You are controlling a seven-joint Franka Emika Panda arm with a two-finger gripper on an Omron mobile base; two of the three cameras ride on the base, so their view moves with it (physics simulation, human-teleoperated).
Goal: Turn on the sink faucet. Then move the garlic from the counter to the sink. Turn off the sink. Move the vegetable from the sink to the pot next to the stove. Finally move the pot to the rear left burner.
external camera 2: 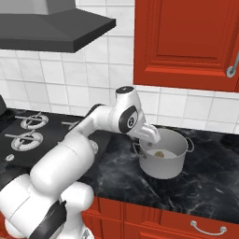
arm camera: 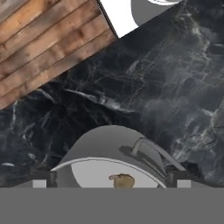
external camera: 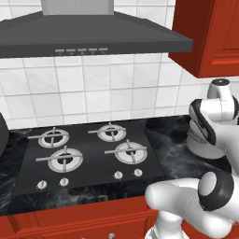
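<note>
My gripper (external camera 2: 150, 135) hangs over the rim of the pot (external camera 2: 163, 161), jaws spread wide with nothing between them; the garlic (external camera 2: 159, 153) lies loose on the pot's pale floor — seen from my hand, the bulb (arm camera: 122, 180) sits just under the near rim; the pot stands on the black marble counter (external camera 2: 210, 182), right of the stove (external camera: 88, 156); all four burners are bare — the rear left burner (external camera: 53, 137) among them.
</note>
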